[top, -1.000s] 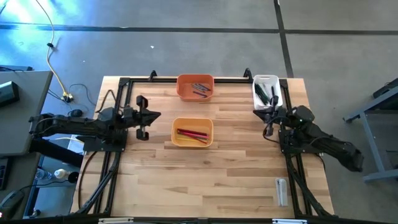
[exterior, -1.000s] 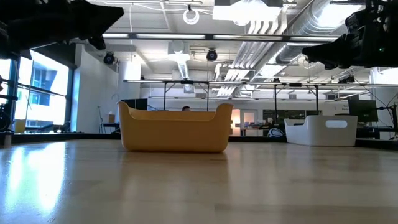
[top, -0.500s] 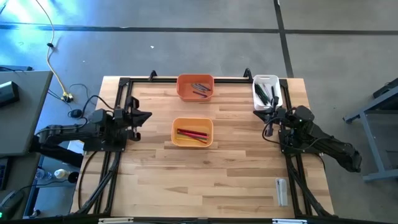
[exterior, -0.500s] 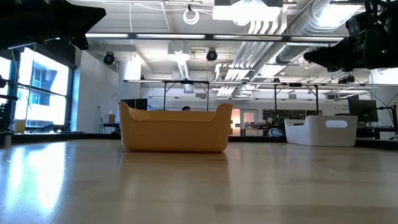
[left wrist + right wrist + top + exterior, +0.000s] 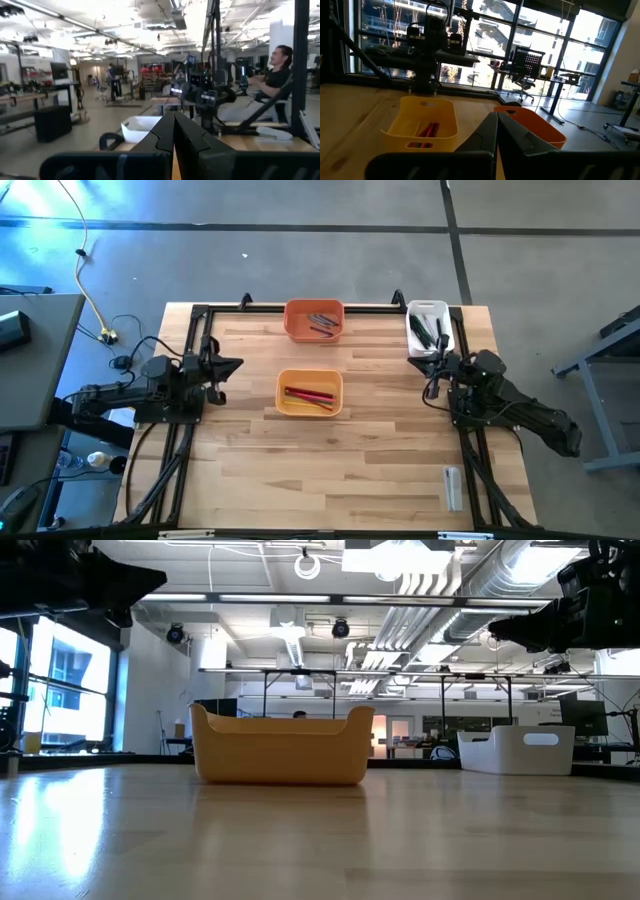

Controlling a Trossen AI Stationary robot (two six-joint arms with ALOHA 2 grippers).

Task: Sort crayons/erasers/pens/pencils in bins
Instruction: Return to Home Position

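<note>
- Dark-fingered, your left gripper (image 5: 173,116) has its tips pressed together with nothing between them; it hangs above the left edge of the wooden table (image 5: 350,450), pointing towards the middle
- Your right gripper (image 5: 497,117) is likewise pressed closed and empty, held over the table's right side, just beside the white bin (image 5: 428,304)
- That white bin sits at the far right corner with dark pens (image 5: 428,330) inside
- The yellow bin (image 5: 282,392) stands mid-table, between your two arms, holding red pencils (image 5: 310,394)
- The orange bin (image 5: 290,320) sits at the far edge, apart from the yellow one, with a few thin sticks (image 5: 322,322) in it
</note>
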